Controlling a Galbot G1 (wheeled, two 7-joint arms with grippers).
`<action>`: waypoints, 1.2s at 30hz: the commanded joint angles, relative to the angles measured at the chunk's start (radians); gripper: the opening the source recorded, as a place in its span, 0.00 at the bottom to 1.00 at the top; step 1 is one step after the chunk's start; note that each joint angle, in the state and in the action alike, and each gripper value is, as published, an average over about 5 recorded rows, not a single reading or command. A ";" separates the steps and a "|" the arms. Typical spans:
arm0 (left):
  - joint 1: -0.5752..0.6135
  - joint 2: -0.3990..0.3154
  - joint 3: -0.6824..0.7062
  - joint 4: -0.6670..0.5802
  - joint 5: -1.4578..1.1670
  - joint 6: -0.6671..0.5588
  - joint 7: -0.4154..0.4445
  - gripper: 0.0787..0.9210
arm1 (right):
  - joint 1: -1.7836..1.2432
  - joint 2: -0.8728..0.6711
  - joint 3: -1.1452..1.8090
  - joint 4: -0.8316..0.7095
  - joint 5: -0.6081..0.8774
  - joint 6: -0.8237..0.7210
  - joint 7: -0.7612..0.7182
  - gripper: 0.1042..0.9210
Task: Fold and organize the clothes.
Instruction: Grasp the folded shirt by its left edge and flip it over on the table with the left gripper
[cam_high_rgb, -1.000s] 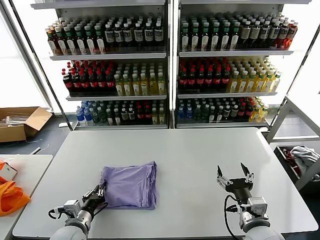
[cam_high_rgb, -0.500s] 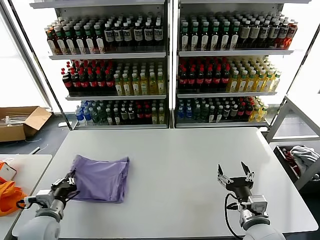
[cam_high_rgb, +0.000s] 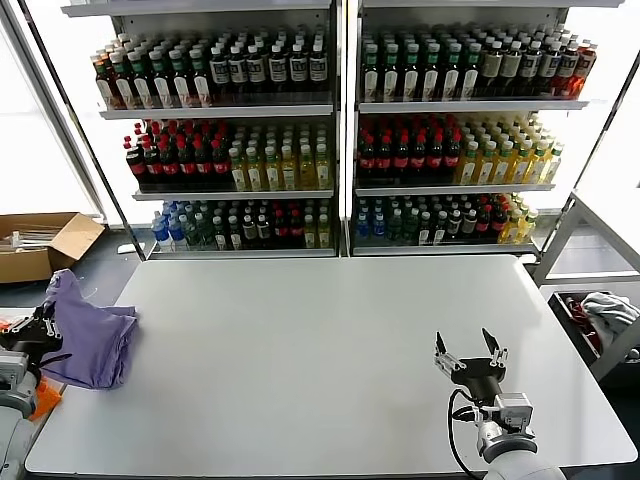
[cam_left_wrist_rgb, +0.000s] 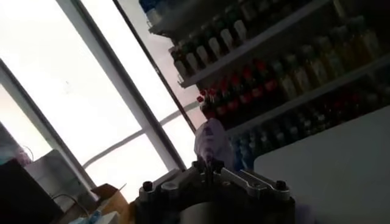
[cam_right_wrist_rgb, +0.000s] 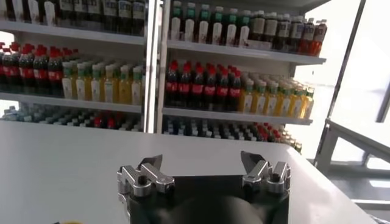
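Note:
The folded lavender T-shirt (cam_high_rgb: 88, 336) hangs over the white table's (cam_high_rgb: 330, 350) left edge, lifted at one corner. My left gripper (cam_high_rgb: 42, 322) is shut on that corner at the far left, just off the table. In the left wrist view the closed fingers (cam_left_wrist_rgb: 209, 165) pinch a tuft of the lavender fabric (cam_left_wrist_rgb: 211, 141). My right gripper (cam_high_rgb: 468, 351) is open and empty, hovering over the table's front right; in the right wrist view its gripper (cam_right_wrist_rgb: 203, 165) has both fingers spread wide apart.
Shelves of bottles (cam_high_rgb: 330, 130) stand behind the table. A cardboard box (cam_high_rgb: 40, 245) sits on the floor at the left. Orange fabric (cam_high_rgb: 44, 398) peeks out below the shirt on a side table. A bin with cloth (cam_high_rgb: 598, 315) is at the right.
My left gripper has dragged the folded shirt leftward across the table, from the front-left area to the left edge, and lifted its corner. The right arm has stayed still.

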 joint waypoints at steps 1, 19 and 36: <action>-0.010 -0.079 0.301 -0.102 0.046 0.011 -0.013 0.04 | -0.042 0.010 0.034 0.009 -0.009 -0.001 0.003 0.88; -0.207 -0.410 0.825 -0.111 -0.037 0.083 -0.111 0.04 | -0.128 0.065 0.056 0.045 -0.085 -0.006 0.007 0.88; -0.277 -0.538 0.872 -0.029 -0.226 0.060 -0.146 0.29 | -0.065 0.032 0.006 0.008 -0.023 -0.037 0.000 0.88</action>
